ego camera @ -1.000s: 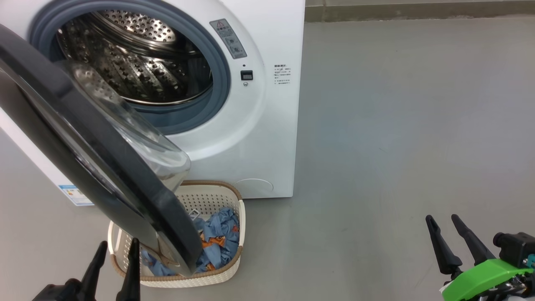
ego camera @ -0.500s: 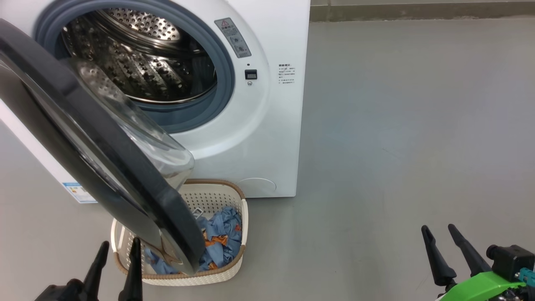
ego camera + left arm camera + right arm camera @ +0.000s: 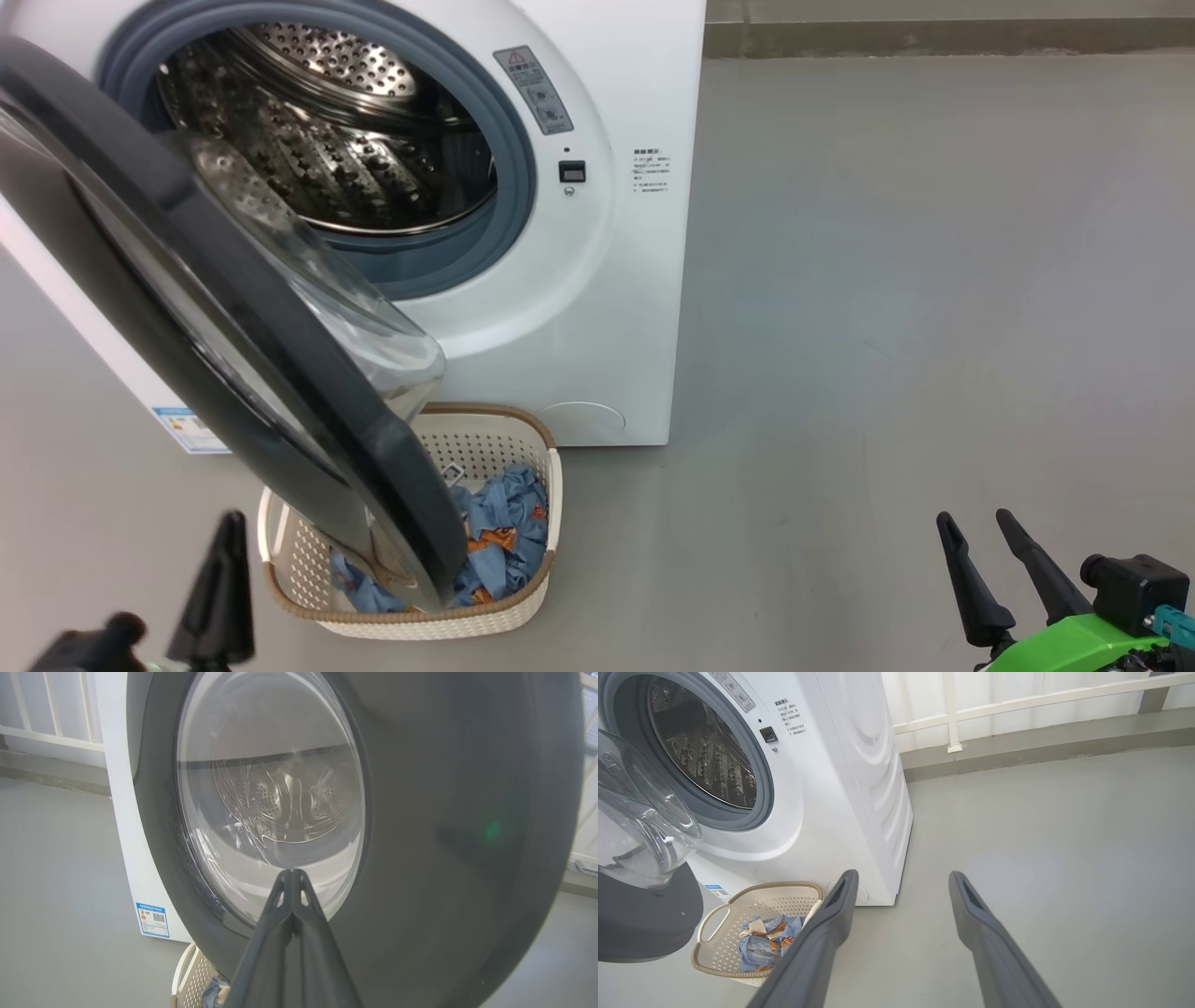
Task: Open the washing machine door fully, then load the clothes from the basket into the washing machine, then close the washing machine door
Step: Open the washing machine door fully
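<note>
Left gripper (image 3: 291, 877), spread a moment ago, now pinches shut on nothing just before the washing machine door (image 3: 467, 812), probably to push it fully open

The left claw (image 3: 292, 873) rises from the bottom edge with its two dark fingers pressed together to a single tip, holding nothing. It points at the washing machine door (image 3: 444, 812), whose wide glossy dark rim frames a bulging clear glass window (image 3: 271, 802). Whether the tip touches the door cannot be told. Behind the door stands the white washing machine (image 3: 119, 812) with a blue label sticker (image 3: 153, 919). Below, on the grey floor (image 3: 56, 882), a corner of the cream basket (image 3: 189, 975) holds a scrap of blue clothes (image 3: 211, 993).
</note>
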